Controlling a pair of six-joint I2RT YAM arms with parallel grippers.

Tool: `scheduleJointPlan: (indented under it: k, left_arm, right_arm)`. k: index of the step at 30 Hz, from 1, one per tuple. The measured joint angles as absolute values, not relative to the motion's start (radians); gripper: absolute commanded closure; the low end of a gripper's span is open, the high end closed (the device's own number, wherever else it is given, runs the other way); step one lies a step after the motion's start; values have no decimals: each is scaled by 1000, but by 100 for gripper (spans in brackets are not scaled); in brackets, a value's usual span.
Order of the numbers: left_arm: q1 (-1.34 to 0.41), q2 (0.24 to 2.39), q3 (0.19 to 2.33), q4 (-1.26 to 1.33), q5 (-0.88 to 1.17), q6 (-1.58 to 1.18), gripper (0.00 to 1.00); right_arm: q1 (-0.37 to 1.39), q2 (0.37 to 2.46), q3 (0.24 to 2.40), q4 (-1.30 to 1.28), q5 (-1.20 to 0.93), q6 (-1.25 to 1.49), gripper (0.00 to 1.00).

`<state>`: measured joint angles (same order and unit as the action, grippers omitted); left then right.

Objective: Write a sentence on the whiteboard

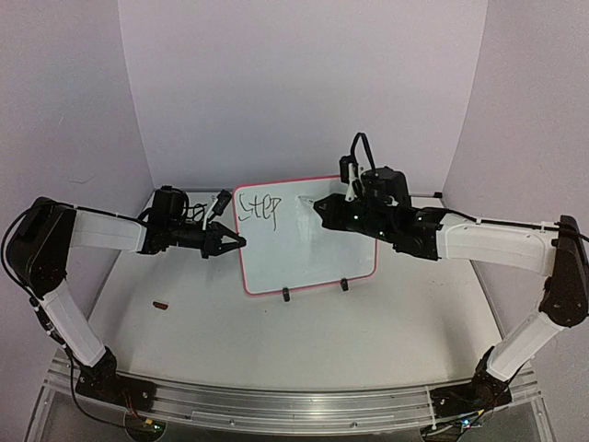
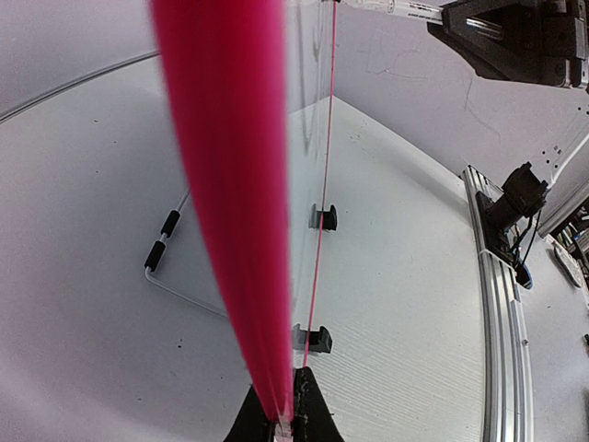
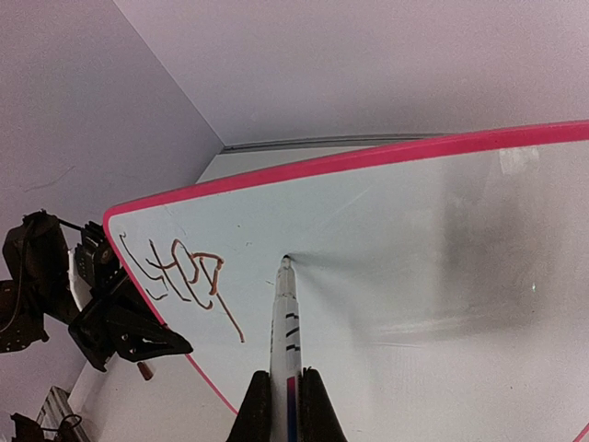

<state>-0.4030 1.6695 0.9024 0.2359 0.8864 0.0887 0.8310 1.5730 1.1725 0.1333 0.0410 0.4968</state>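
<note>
Top cam sits high up behind the arm bases (image 1: 99, 373), looking down and forward across the whole desk (image 1: 368, 322), so that's the wide shot. Left wrist cam is jammed right against the whiteboard (image 2: 230, 184) edge, sighting along it. Right wrist cam looks down its marker (image 3: 285, 313) at the board face, close in. All three share the whiteboard; top and right wrist both catch the left hand (image 3: 170, 343).
</note>
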Motion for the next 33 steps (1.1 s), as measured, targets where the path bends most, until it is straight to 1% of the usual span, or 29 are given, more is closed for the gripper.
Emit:
scheduleJointPlan:
  k: [24, 33]
  left_arm:
    - [-403, 1670, 902, 236, 886, 87, 100]
    - [-403, 1670, 902, 236, 886, 89, 100]
  right_arm:
    - [830, 1572, 1110, 111, 5, 549, 100]
    - [830, 1518, 1116, 104, -15, 540, 100]
